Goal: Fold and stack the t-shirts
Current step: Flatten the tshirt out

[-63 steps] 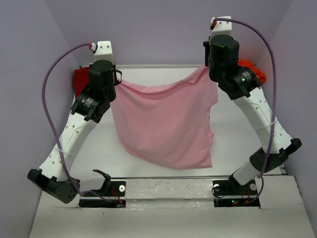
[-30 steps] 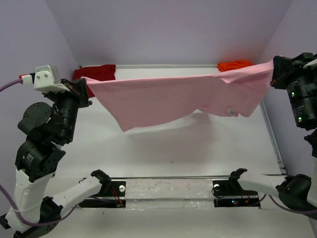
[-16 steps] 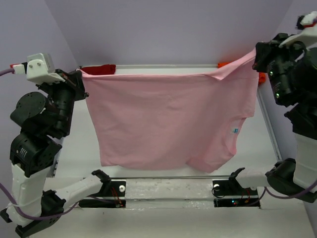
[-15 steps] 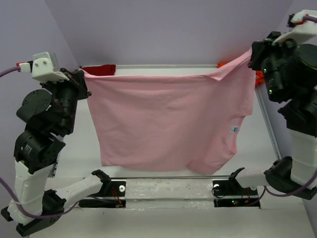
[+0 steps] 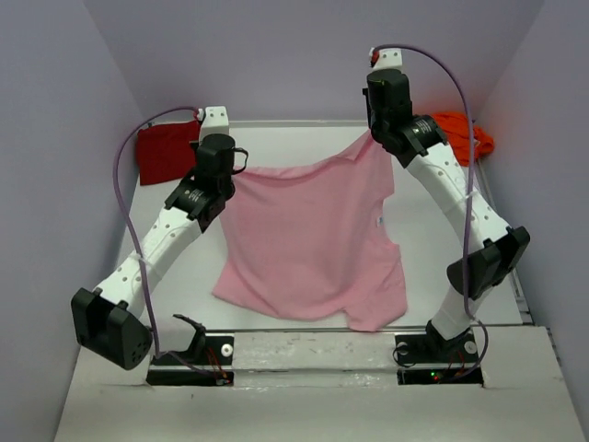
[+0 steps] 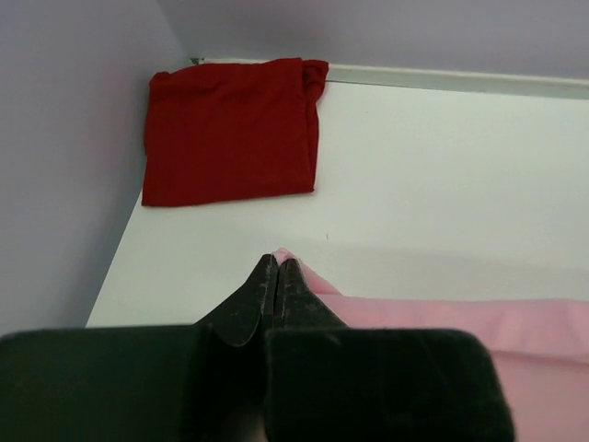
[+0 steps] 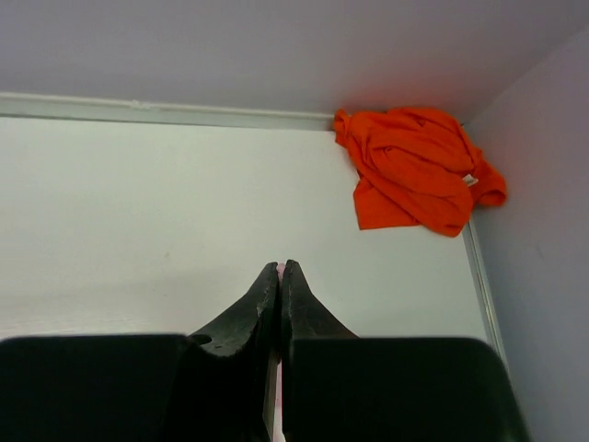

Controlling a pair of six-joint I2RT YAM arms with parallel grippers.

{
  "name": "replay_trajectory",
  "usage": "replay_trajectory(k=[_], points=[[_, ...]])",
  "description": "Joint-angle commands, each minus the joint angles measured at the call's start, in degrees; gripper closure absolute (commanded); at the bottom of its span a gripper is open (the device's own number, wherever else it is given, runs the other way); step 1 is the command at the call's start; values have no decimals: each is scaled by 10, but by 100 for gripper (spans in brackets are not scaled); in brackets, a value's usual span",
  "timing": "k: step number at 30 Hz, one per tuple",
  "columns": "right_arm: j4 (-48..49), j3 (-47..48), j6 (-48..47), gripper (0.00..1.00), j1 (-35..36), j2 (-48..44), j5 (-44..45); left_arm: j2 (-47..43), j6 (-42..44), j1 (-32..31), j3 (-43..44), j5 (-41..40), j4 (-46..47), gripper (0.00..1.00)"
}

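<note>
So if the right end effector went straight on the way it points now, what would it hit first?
Nothing close: ahead of the right end effector is only bare table, then the back wall. The crumpled orange t-shirt lies off to the right of that line. Which comes first is unclear.

We see a flat white table [image 5: 304, 145] closed in by plain pale lilac walls [image 5: 276, 55] at the back and on both sides. A thin pale strip [image 5: 304, 122] runs along its far edge. The light is soft and even, with faint shadows.
</note>
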Motion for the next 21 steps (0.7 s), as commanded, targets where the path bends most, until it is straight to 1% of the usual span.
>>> replay_trajectory(k=[1,7,12,14,15,16,17,18,19,20,21], points=[[117,-46,-3,100,-18,-10,-10,-4,15,23,-34,-26,165,100],[142,-83,8,100,-32,33,-18,64,12,45,-36,4,172,100],[178,-126,9,100,-37,50,-17,96,7,51,-44,6,191,100],[186,-130,15,100,-37,68,-13,117,7,55,-45,7,200,100],[186,-129,15,100,-37,76,-8,123,7,55,-44,6,200,98],[185,-128,33,98,-37,88,-5,130,5,55,-43,0,199,83],[186,-127,35,55,-37,92,-10,132,-1,56,-46,-3,202,56],[186,-127,36,37,-37,94,-16,132,-2,55,-51,-5,208,52],[186,-128,42,29,-37,94,-22,130,-2,54,-53,-11,212,48],[186,-127,41,24,-37,94,-29,128,-2,55,-57,-16,216,44],[185,-127,41,21,-37,92,-32,126,-2,55,-61,-18,223,33]])
